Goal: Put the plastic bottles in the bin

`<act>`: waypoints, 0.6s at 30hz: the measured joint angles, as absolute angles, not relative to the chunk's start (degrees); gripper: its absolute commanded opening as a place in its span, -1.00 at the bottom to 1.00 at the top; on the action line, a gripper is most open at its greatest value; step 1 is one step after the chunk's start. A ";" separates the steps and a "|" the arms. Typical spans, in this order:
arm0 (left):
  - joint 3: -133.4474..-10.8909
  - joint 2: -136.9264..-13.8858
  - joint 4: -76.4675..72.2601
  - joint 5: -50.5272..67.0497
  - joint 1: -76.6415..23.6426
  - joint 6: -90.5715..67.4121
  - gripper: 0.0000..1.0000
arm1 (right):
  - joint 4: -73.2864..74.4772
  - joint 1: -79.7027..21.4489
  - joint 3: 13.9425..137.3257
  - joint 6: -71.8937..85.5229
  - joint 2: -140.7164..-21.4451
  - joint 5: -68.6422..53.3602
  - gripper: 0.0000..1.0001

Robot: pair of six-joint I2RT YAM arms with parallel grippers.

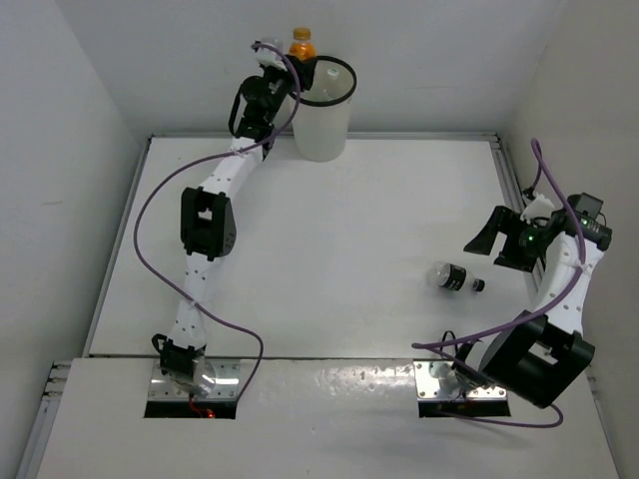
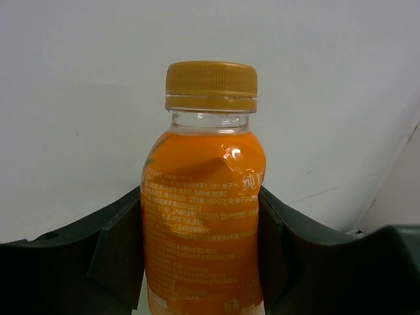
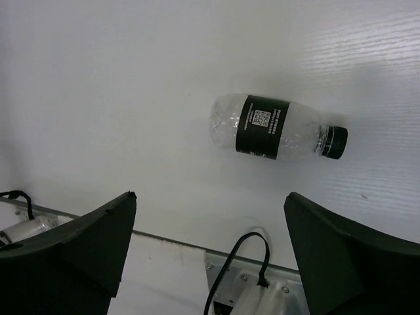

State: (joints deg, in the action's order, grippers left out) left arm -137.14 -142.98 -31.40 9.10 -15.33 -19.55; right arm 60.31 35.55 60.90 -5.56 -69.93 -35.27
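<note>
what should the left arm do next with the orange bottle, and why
Probably nudge the left gripper rightward until the orange bottle hangs over the bin. Its jaws are shut on the upright bottle, which appears at the rim's far-left edge, not centred.

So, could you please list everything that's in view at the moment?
orange bottle: one, orange with orange cap, held in the left gripper by the rim of the bin
dark-labelled bottle: one, clear with black label and cap, lying on its side on the right of the table
bin: one, white with black rim, at the table's far edge
table: one, white
left gripper: shut on the orange bottle
right gripper: open, empty, near the dark-labelled bottle
</note>
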 measured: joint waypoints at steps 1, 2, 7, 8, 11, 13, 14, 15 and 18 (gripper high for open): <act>-137.62 -143.79 -31.51 9.08 -15.40 -19.57 -0.92 | 60.31 35.38 60.95 -5.58 -70.39 -35.24 0.82; -138.56 -144.86 -31.62 9.06 -15.46 -19.55 -0.62 | 60.31 35.16 60.99 -5.56 -71.02 -35.22 0.82; -139.79 -146.58 -31.73 9.47 -15.51 -19.35 0.42 | 60.25 33.34 61.10 -5.56 -72.44 -34.70 0.82; -139.79 -146.58 -31.83 9.69 -15.51 -19.46 0.46 | 60.20 32.77 61.10 -5.56 -72.42 -34.52 0.82; -139.76 -146.58 -32.27 10.59 -15.49 -19.29 0.75 | 59.77 30.81 61.10 -5.54 -72.31 -33.71 0.86; -139.76 -146.56 -32.25 11.20 -15.51 -18.83 0.89 | 59.02 29.12 61.06 -5.56 -71.79 -32.10 0.91; -139.76 -146.56 -32.25 11.49 -15.51 -18.63 0.94 | 58.70 28.29 61.04 -5.61 -71.33 -31.33 0.91; -139.76 -146.47 -32.21 11.94 -15.51 -18.44 1.00 | 58.46 27.35 61.04 -5.85 -70.83 -30.41 0.93; -138.78 -145.21 -31.79 12.93 -15.46 -17.96 1.00 | 58.37 24.43 61.04 -6.85 -69.32 -28.05 0.93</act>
